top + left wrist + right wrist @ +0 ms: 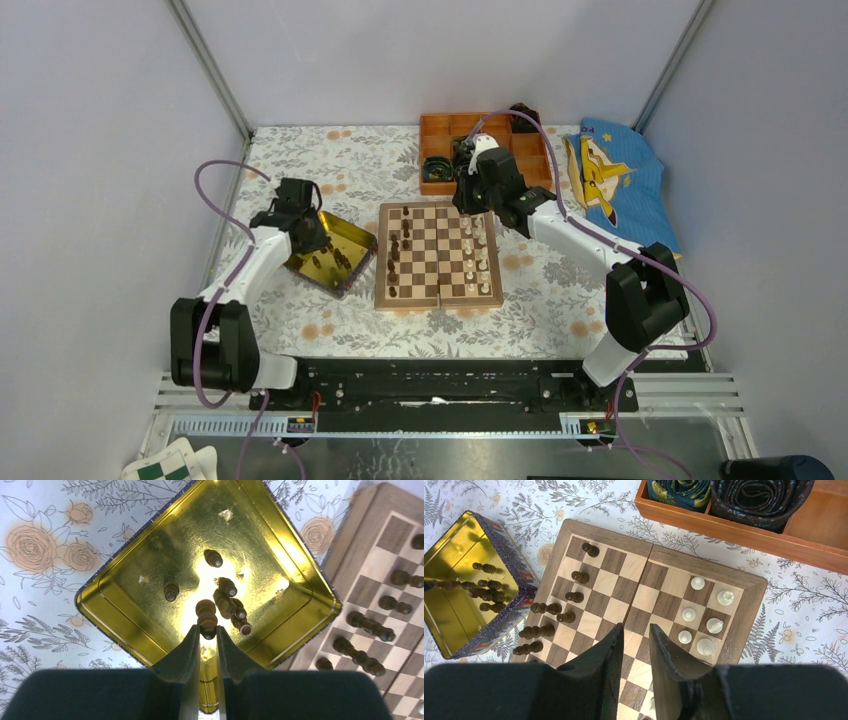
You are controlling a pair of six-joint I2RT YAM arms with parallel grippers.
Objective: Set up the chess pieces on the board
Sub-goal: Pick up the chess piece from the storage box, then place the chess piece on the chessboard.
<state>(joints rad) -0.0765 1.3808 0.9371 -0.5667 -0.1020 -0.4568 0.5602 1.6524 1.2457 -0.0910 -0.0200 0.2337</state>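
The board point(438, 303) lies mid-table, with dark chess pieces point(395, 255) along its left columns and cream chess pieces point(478, 255) on its right. More dark pieces point(227, 587) lie loose in the gold tray point(125, 595). My left gripper point(208, 630) is above that tray, shut on one dark piece point(206, 615) by its end. My right gripper point(636, 627) hovers above the board's point(659, 555) back edge. Its jaws stand a little apart with nothing between them. The cream pieces point(698, 583) stand to its right and the dark pieces point(569, 597) to its left.
The gold tray point(350, 235) sits against the board's left edge. An orange compartmented box point(440, 130) with dark coiled rolls point(759, 500) stands behind the board. A blue cloth point(615, 180) lies at the back right. Grey walls close in the floral tablecloth.
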